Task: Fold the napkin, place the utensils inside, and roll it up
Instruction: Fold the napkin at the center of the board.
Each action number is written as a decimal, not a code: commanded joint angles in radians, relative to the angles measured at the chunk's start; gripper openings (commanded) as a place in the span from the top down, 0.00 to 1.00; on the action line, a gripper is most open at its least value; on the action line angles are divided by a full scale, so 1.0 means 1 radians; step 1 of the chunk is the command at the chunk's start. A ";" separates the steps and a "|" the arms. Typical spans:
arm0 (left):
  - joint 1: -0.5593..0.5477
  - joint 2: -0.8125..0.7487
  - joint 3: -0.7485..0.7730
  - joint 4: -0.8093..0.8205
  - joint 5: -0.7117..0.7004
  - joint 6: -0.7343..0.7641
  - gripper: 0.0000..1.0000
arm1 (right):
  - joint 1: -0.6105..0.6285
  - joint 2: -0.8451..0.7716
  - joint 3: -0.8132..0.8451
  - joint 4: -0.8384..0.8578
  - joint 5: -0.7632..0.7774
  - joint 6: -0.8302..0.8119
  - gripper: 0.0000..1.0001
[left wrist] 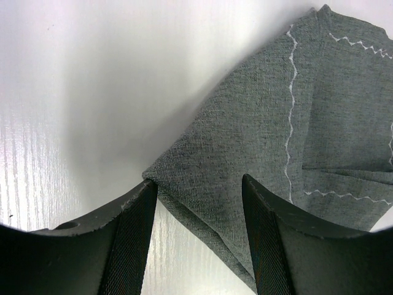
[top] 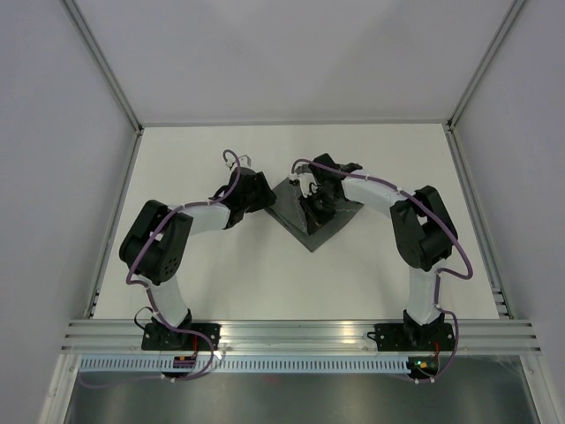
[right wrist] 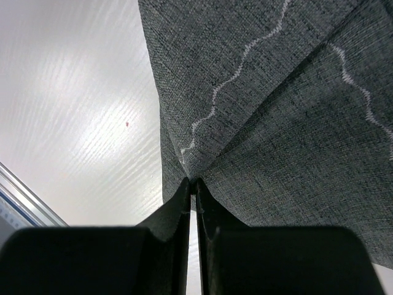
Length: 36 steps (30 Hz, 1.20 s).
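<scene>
The dark grey napkin point(top: 311, 223) lies folded and bunched at the middle of the table, one corner pointing toward the arms. My left gripper point(top: 265, 196) is open at its left edge; in the left wrist view the cloth's point(left wrist: 258, 129) folded edge lies between the spread fingers point(left wrist: 132, 239). My right gripper point(top: 315, 205) is over the napkin, shut on a corner of the cloth point(right wrist: 276, 117), which hangs lifted from the pinched fingertips point(right wrist: 184, 196). The fork is not in view.
The white table point(top: 221, 283) has an aluminium rail along its near edge point(top: 300, 331) and white walls on three sides. A purple cable point(top: 231, 159) loops above the left wrist.
</scene>
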 commanded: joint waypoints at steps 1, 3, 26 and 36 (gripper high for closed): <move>0.007 0.022 0.047 -0.018 -0.003 -0.017 0.37 | 0.001 -0.043 -0.038 -0.006 0.010 -0.012 0.90; 0.009 0.031 0.058 -0.028 -0.006 -0.014 0.37 | 0.002 -0.043 -0.061 0.004 0.013 -0.015 0.90; 0.020 0.062 0.083 -0.047 0.007 0.003 0.37 | 0.001 -0.073 -0.093 0.000 0.048 -0.026 0.90; 0.021 0.063 0.086 -0.045 0.012 0.003 0.37 | 0.001 -0.060 -0.136 0.017 0.065 -0.023 0.91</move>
